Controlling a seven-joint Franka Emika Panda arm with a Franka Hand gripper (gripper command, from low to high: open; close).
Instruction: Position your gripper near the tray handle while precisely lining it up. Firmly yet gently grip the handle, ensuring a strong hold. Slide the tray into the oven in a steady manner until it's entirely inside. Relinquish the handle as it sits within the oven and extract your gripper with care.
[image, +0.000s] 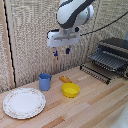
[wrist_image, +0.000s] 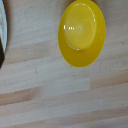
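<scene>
Nearest the exterior camera, a round patterned plate (image: 24, 103) is lying on the wooden bench (image: 90, 107), toward the exterior view's left. Just behind it, a yellow bowl (image: 70, 90) is sitting near the middle of the bench, with a small orange object (image: 65, 79) touching its far rim and a blue cup (image: 45, 81) standing upright near its side toward the exterior view's left. In the wrist view the yellow bowl (wrist_image: 82, 33) is seen from above in the upper middle of the frame, resting on pale planks, with the edge of the plate (wrist_image: 2, 30) showing at one border. Above the bowl and cup, well clear of the bench, the gripper (image: 62, 51) is hanging from the white arm with its blue-tipped fingers (image: 68, 51) standing wide apart and holding nothing. Farther back, at the exterior view's right, the oven (image: 116, 54) is standing with its front open; the tray (image: 106, 60) is projecting forward out of the opening, and the tray handle (image: 95, 73) is running along its front edge, well apart from the gripper. A woven screen (image: 30, 40) is closing the background.
</scene>
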